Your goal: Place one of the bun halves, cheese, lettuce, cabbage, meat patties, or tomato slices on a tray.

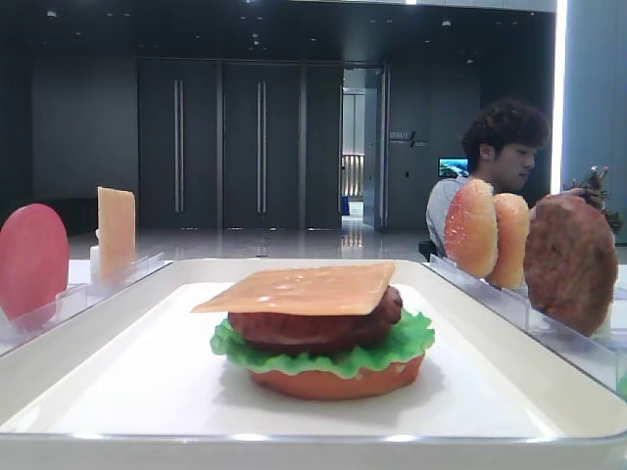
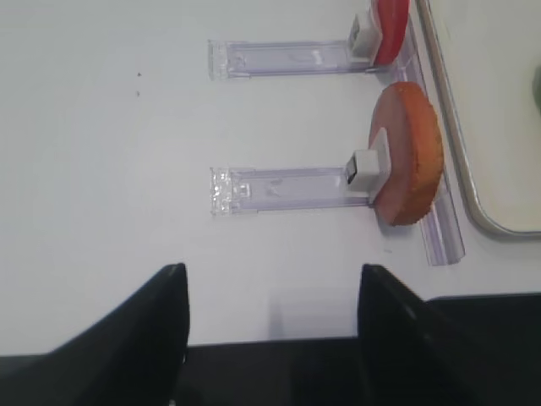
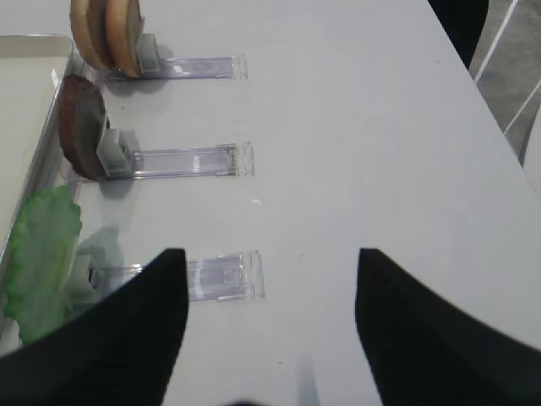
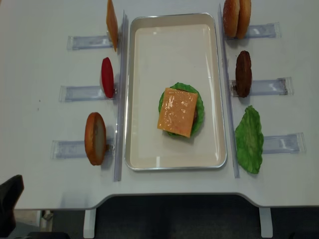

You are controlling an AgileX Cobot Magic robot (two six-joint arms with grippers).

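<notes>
left end effector (image 2: 270, 296) and right end effector (image 3: 270, 288): each with black fingers spread wide apart, holding nothing, hovering above the tabletop (image 3: 380, 127).

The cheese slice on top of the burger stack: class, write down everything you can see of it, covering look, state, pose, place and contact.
The cheese slice is a thin, flat square, pale yellow-orange with a glossy, plastic-looking surface. It lies roughly level as the top layer of the stack, resting on the meat patty, with its corners overhanging the patty. Below come the frilly green lettuce and a bun half. The stack sits near the middle of the white tray. Nothing rests on the cheese.
</notes>
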